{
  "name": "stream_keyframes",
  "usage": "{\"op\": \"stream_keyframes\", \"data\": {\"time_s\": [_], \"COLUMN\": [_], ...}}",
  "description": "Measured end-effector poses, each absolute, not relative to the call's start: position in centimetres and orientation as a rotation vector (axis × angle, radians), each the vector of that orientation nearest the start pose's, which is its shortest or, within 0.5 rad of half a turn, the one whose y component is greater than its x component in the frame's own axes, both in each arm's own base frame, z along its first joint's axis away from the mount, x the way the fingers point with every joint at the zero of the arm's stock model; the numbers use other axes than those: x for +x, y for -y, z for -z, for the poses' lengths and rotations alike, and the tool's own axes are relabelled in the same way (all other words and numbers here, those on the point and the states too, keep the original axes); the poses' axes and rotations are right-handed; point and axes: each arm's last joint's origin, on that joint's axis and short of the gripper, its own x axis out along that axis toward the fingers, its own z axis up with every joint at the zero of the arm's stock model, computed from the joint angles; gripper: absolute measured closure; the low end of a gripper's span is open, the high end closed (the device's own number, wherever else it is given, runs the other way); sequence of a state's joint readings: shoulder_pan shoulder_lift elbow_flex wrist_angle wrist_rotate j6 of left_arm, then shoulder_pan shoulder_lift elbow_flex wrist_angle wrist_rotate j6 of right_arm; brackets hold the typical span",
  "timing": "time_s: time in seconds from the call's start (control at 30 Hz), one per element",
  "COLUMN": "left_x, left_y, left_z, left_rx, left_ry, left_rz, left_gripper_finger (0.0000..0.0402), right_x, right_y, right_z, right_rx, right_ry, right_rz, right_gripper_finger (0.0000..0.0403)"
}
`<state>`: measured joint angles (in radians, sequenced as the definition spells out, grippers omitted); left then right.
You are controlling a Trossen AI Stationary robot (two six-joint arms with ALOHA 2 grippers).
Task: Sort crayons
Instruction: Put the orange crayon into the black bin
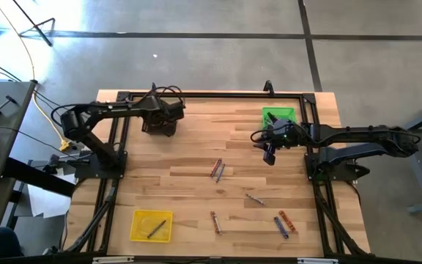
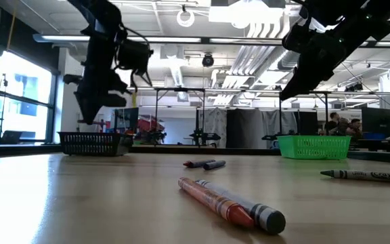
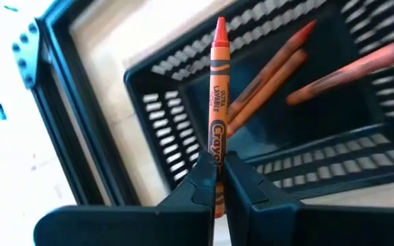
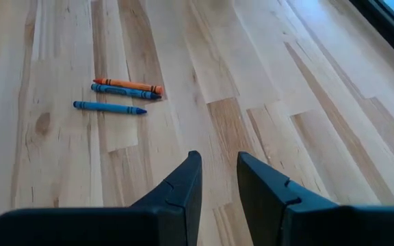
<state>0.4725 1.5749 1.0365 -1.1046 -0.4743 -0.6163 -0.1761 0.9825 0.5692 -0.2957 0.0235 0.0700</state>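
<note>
left pincer point(image 3: 217, 184) clamped on orange crayon point(image 3: 217, 102); tip toward black basket point(image 3: 183, 116); right pincer point(image 4: 217, 178) apart

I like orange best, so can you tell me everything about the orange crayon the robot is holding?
The orange crayon has a paper wrapper with black print and a pointed bare tip. The left gripper is shut on its lower end, so it sticks straight out past the fingers. It hangs above the black basket, touching only the fingers. More orange crayons already lie inside.
</note>
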Motion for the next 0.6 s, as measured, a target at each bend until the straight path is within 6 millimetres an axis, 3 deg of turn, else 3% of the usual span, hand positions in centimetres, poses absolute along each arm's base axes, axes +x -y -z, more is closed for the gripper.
{"op": "stream_keyframes", "data": {"time_s": [0.23,0.6], "left_x": [21.0,21.2], "left_y": [-13.2,-13.6], "left_z": [-18.9,-18.8], "left_rx": [-0.463,-0.444], "left_ry": [-1.458,-1.433], "left_rz": [-1.234,-1.21], "left_gripper_finger": [0.0394,0.0366], "right_x": [19.4,19.4], "right_y": [3.5,3.5], "right_z": [-21.9,-21.9], "right_rx": [0.119,0.119], "right_ry": [-0.674,-0.674], "right_rz": [0.215,0.216], "right_gripper_finger": [0.0315,0.0315]}}
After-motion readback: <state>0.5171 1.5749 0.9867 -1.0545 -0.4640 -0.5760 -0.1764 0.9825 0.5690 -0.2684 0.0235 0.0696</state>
